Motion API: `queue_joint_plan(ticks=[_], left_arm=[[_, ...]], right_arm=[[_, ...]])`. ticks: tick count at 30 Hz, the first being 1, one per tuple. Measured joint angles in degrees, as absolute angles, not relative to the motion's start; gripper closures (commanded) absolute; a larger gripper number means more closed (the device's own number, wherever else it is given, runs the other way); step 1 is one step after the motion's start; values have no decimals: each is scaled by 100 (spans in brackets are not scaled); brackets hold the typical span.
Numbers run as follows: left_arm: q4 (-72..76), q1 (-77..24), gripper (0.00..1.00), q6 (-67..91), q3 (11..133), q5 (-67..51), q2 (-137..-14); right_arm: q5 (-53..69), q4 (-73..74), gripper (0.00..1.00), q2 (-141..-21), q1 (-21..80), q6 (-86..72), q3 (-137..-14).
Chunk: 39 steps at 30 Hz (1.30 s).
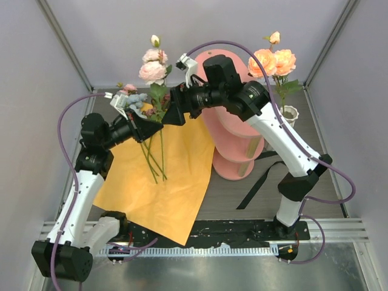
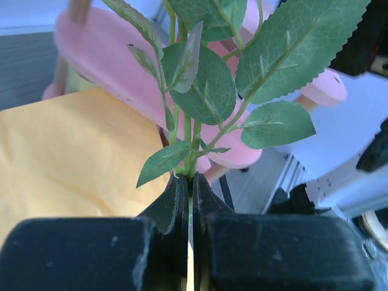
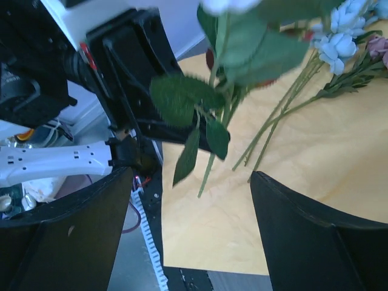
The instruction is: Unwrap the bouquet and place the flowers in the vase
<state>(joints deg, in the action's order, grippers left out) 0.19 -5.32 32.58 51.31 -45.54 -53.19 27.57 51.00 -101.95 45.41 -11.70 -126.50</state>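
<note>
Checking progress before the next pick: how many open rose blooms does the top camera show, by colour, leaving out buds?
Orange roses, standing in the vase: 2
Pale pink roses, stem pinched in the left end effector: 2
Total: 4

PLACE: robot lab test cell | SEEN: pale panel walls [image 1: 242, 24] and metal frame posts [image 1: 65, 45] box in my dark table [image 1: 315, 127] behind and beside the pink shelf [image 1: 233, 165] | in front of the shelf, my aluminium mounting rail [image 1: 339, 229], purple cables [image 1: 60, 121] | white toothed strip [image 3: 54, 159] in right wrist view
</note>
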Motion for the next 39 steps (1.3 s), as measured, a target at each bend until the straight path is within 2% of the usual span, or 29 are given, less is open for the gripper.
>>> queue_joint_plan(ticks=[11, 20, 26, 30, 31, 33, 34, 35, 37, 39], left_arm=[[16, -1050, 100, 2930, 5251, -4762, -5398], [108, -1083, 100, 3063, 5251, -4724, -5360], [117, -1090, 100, 3151, 5251, -4663, -5349], [178, -1098, 100, 3179, 5251, -4672, -5299], [191, -1100, 96, 3203, 5251, -4681, -5271], [235, -1116, 73, 3242, 5258, -4654, -5205], [235, -1122, 45, 3245, 5271, -4630, -5183], [226, -1127, 34, 3273, 5286, -4609, -5151], [196, -1129, 22, 3234, 5295, -4536, -5039], [178, -1129, 20, 3212, 5288, -4445, -4882]], right_arm=[[2484, 4989, 41, -10464, 4488, -1669, -12954], [2408, 4097, 51, -10298, 4506, -2147, -11887], [2383, 3699, 74, -10256, 4606, -2314, -11705], [2359, 3461, 99, -10108, 4683, -2349, -11550], [2353, 3428, 99, -10071, 4687, -2342, -11511], [2359, 3323, 99, -9977, 4689, -2357, -11421], [2333, 3295, 99, -9926, 4694, -2335, -11393], [2290, 3271, 99, -9880, 4696, -2300, -11367], [2143, 3269, 99, -9762, 4720, -2117, -11356], [1922, 3216, 99, -9515, 4733, -1870, -11279]])
